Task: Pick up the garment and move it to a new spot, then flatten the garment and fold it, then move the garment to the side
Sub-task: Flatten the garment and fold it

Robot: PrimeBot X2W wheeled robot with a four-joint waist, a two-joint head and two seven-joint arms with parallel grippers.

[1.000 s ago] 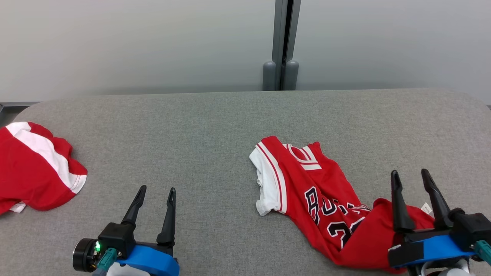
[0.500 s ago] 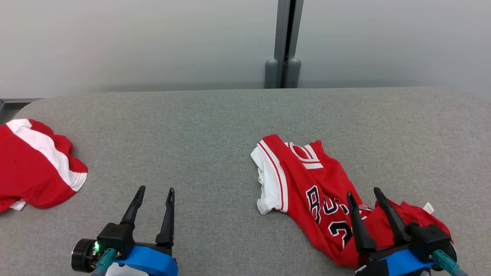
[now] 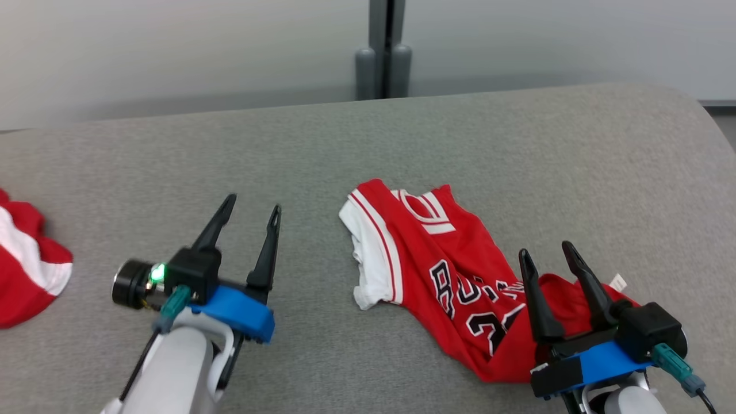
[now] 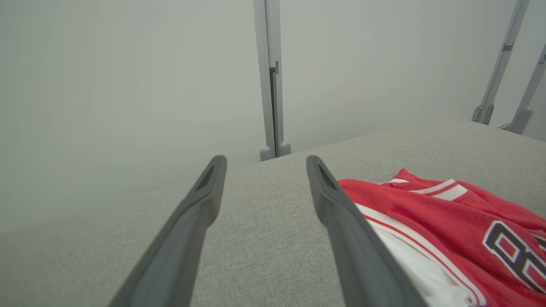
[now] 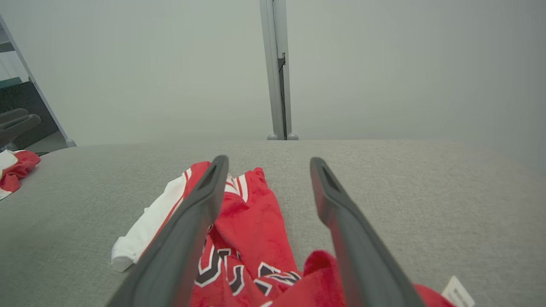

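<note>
The garment, a red jersey with white trim and dark lettering, lies crumpled on the grey table, right of centre. My right gripper hovers open over its near right end, nothing between the fingers. In the right wrist view the garment runs under and between those open fingers. My left gripper stands open over bare table, left of the jersey. In the left wrist view the garment lies just right of the right finger.
A second red and white garment lies bunched at the table's left edge, also at the left in the right wrist view. A grey post stands behind the table against a pale wall. The table's rounded far right corner is near.
The head camera has turned, shifting the whole picture left. My right gripper has stayed over the jersey's near end. My left arm has reached forward and higher.
</note>
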